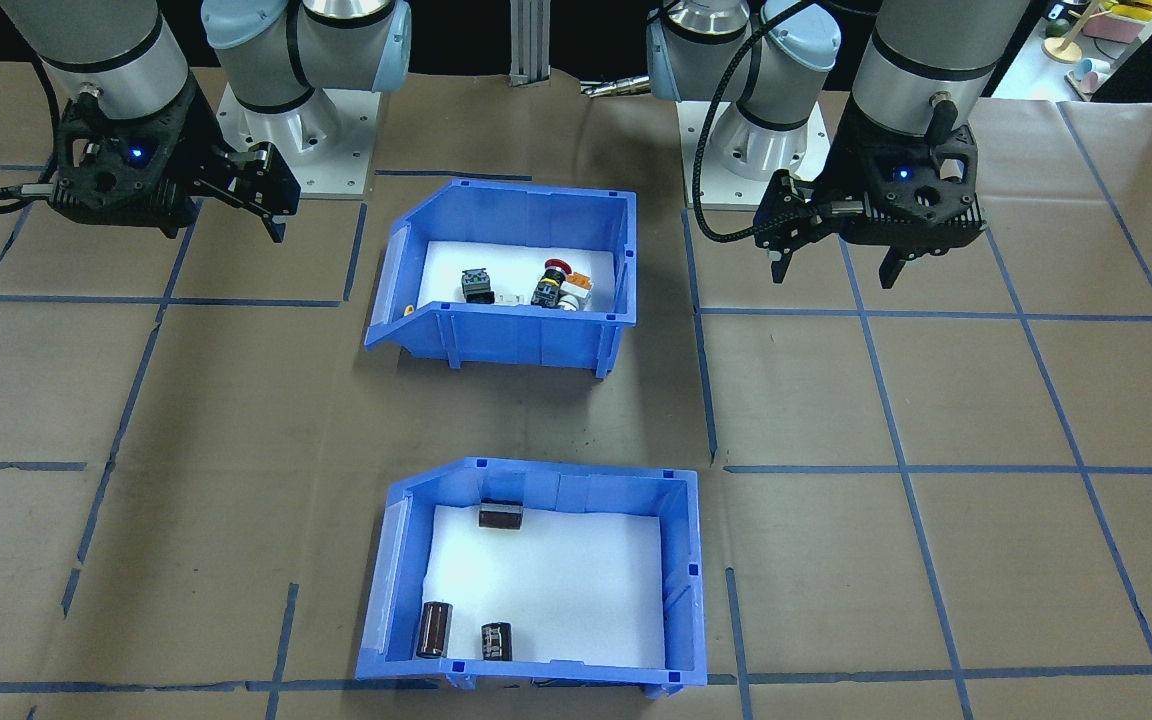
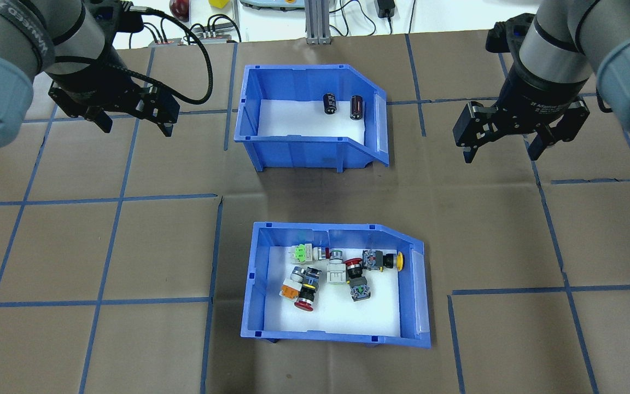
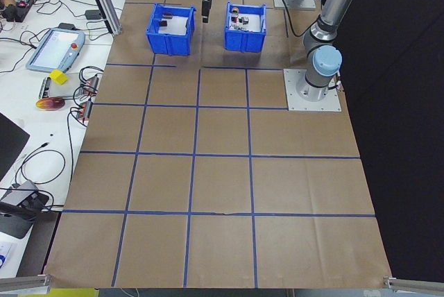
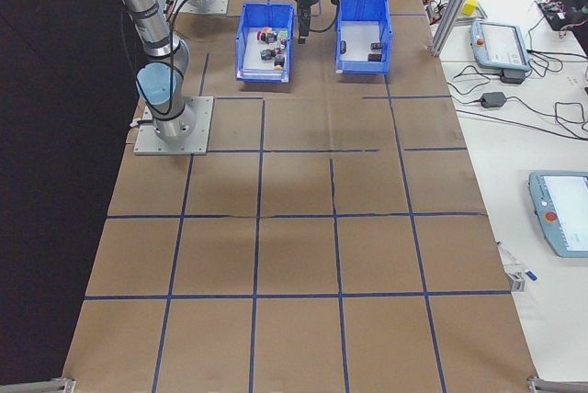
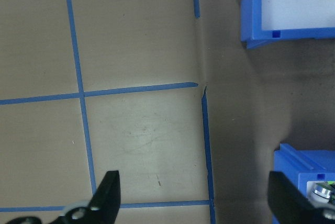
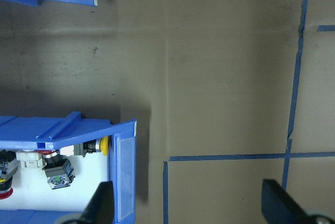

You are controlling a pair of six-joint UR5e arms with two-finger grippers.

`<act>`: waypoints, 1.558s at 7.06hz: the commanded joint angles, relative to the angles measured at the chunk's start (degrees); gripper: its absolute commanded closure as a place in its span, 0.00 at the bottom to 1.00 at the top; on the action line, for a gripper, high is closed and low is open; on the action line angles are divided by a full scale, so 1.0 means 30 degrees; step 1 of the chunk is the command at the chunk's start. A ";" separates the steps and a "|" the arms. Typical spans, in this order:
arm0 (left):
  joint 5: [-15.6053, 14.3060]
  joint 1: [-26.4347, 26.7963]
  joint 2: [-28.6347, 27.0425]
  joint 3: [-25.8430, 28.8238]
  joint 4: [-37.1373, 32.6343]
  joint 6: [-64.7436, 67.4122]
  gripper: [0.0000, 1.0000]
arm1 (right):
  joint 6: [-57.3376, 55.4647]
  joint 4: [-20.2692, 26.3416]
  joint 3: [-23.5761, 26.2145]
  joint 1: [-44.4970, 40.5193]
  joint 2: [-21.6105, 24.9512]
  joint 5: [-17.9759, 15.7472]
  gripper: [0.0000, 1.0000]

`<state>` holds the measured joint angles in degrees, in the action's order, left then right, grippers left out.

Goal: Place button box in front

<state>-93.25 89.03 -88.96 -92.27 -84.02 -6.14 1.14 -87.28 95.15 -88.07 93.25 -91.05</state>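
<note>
Near the robot's base, button box (image 2: 260, 284); farther out, bin of dark cylinders (image 2: 249, 117). Left gripper (image 2: 134, 121) and right gripper (image 2: 503, 149) spread wide, holding nothing.

Button box, upright on the table, on the robot's side

I see the button box (image 2: 334, 334), a blue plastic bin with a white liner, resting flat with its sloped open end toward the robot's right; inside lie scattered push-button switches (image 2: 342, 269), with red mushroom heads, a yellow cap, green and orange parts.
</note>
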 commanded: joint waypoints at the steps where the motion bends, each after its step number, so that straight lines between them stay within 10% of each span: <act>1: 0.0029 0.0000 -0.0227 0.0112 0.0145 -0.0034 0.01 | 0.0000 -0.0029 -0.0017 0.0000 0.0000 -0.0029 0.00; 11: 0.0233 0.0000 0.0738 -0.2051 0.1026 0.5721 0.02 | 0.3881 -0.2929 -0.0861 -0.0146 -0.1517 0.0086 0.00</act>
<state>-92.85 89.06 -87.17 -97.01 -81.25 5.89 7.41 -95.04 93.99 -88.38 90.41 -91.15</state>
